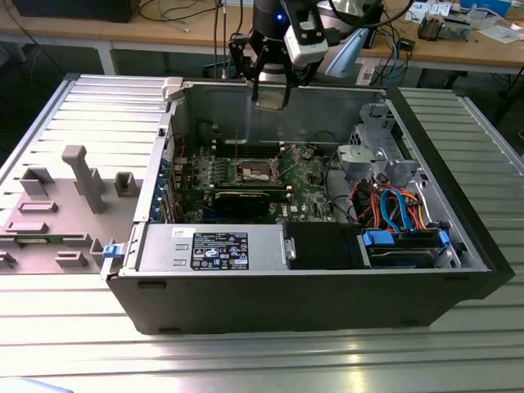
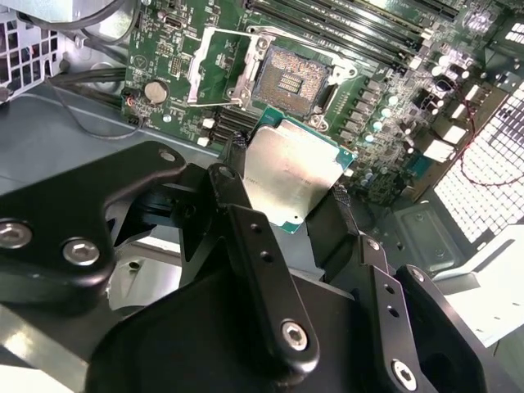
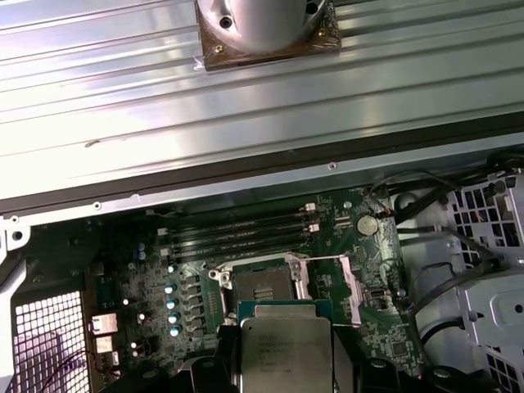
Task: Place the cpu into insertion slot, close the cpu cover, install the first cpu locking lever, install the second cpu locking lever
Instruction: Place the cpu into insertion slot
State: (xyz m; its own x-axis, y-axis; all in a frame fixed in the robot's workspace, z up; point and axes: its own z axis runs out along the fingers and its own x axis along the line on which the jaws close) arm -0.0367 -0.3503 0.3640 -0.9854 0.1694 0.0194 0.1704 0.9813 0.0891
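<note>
Gripper (image 2: 286,184) was pinching the cpu (image 2: 299,168) by two opposite edges, black fingers (image 2: 236,176) pressed to either side. The grey metal top faced the second wrist camera.

The cpu hung in the air over the open case and touched nothing but the fingers. It was not seated.

Key relation: the insertion slot (image 2: 291,78) lay beyond and below the chip, apart from it, with its golden-brown contact field bare. In the exterior view the slot (image 1: 255,170) sat at roughly 6 o'clock from the gripper (image 1: 270,94), well below it. The chip is square, so it had no long axis to speak of. In the first wrist view its edges looked about parallel to the slot's rim, so I judged little twist was needed, mostly descent.

The cpu cover (image 2: 197,72) stood flipped open beside the slot, clear of the contact field, so the opening was unblocked.

Around the slot was the green circuit board (image 1: 307,176), with the long memory slots (image 3: 246,233) just past the socket.

The black tower case (image 1: 286,307) lay on its side with the panel off. The grey power supply box (image 1: 213,246) sat at 6 o'clock from the slot and a drive bay with blue and orange cables (image 1: 393,209) at 4 o'clock.

The case rested on a ribbed metal table (image 1: 246,360). A grey fixture (image 1: 82,176) stood at 9 o'clock from the case.

Wooden workbench (image 1: 123,29) with clutter ran along the back at 12 o'clock.
</note>
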